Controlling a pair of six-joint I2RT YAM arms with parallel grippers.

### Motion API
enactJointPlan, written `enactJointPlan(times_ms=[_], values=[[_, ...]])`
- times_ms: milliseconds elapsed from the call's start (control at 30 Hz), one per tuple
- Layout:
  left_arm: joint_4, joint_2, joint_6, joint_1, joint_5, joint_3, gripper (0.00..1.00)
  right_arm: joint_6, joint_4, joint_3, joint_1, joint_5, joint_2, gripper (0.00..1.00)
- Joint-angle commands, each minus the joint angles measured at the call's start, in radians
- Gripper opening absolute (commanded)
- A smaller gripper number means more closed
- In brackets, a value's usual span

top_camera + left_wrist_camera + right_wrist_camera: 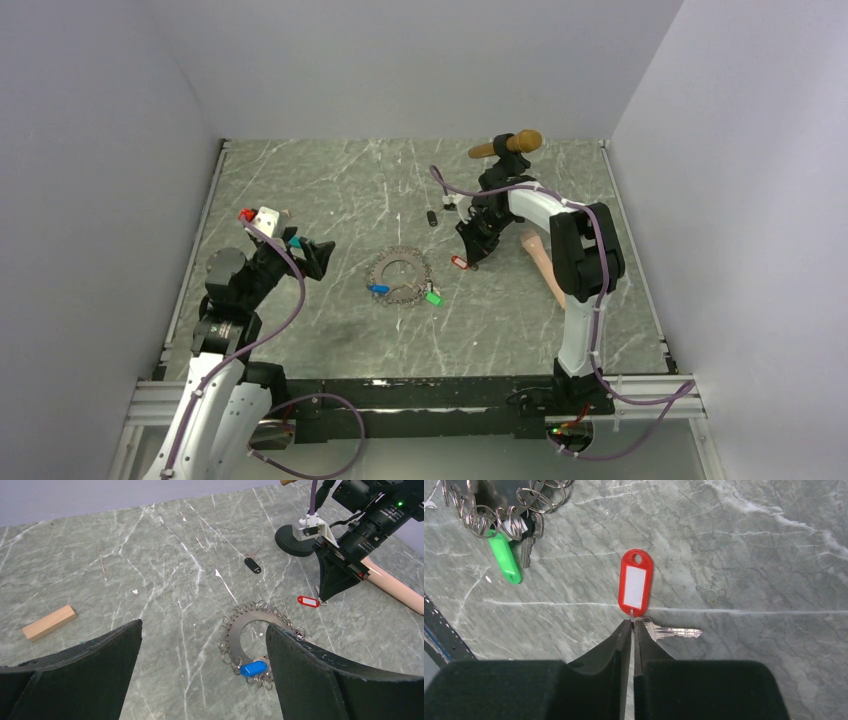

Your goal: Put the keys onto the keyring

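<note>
Keys: the red oblong plastic-tagged small metal key [635,585] lies flat on the grey marbled tabletop [749,555], just right of the keyring, a flat grey toothed metal ring hung with thin wire loops [232,630]. My right jaws are all but together, pinching the little wire link between tag and key. Tag's long axis runs straight on from the jaw tips; silver blade sticks out crosswise. Right arm is much the nearer. Left jaws wide apart, empty, hanging left of the ring. Green-tagged key [504,557] and blue-tagged key [253,668] look hooked onto ring loops. Black-tagged key [253,565] lies loose, farther back. Tags smooth, glossy. Link is thin wire, slip-prone I reckon.
</note>
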Motion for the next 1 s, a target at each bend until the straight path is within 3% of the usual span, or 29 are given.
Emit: enactJointPlan(times_ms=[0, 100, 333, 567, 700, 800, 967], values=[[0.017, -0.008, 0.006, 0.003, 0.017, 0.042, 1.00, -0.007, 0.002, 0.010, -0.002, 0.000, 0.000, 0.08], [0.016, -0.008, 0.006, 0.002, 0.016, 0.042, 0.98, -0.009, 0.000, 0.009, -0.002, -0.005, 0.001, 0.00], [0.025, -0.007, 0.006, 0.003, 0.060, 0.039, 0.98, -0.035, -0.025, 0.017, -0.003, -0.047, -0.023, 0.00], [0.150, 0.013, -0.025, -0.001, 0.305, -0.001, 0.99, -0.151, -0.119, 0.010, -0.021, -0.210, -0.153, 0.00], [0.256, 0.034, -0.146, -0.024, 0.405, -0.025, 0.99, -0.201, -0.103, -0.068, -0.022, -0.275, -0.301, 0.00], [0.334, 0.018, -0.265, -0.107, 0.371, -0.063, 0.98, -0.232, -0.094, -0.126, -0.022, -0.327, -0.404, 0.00], [0.401, -0.055, -0.307, -0.360, 0.150, -0.144, 0.99, -0.278, -0.090, -0.208, -0.022, -0.397, -0.527, 0.00]])
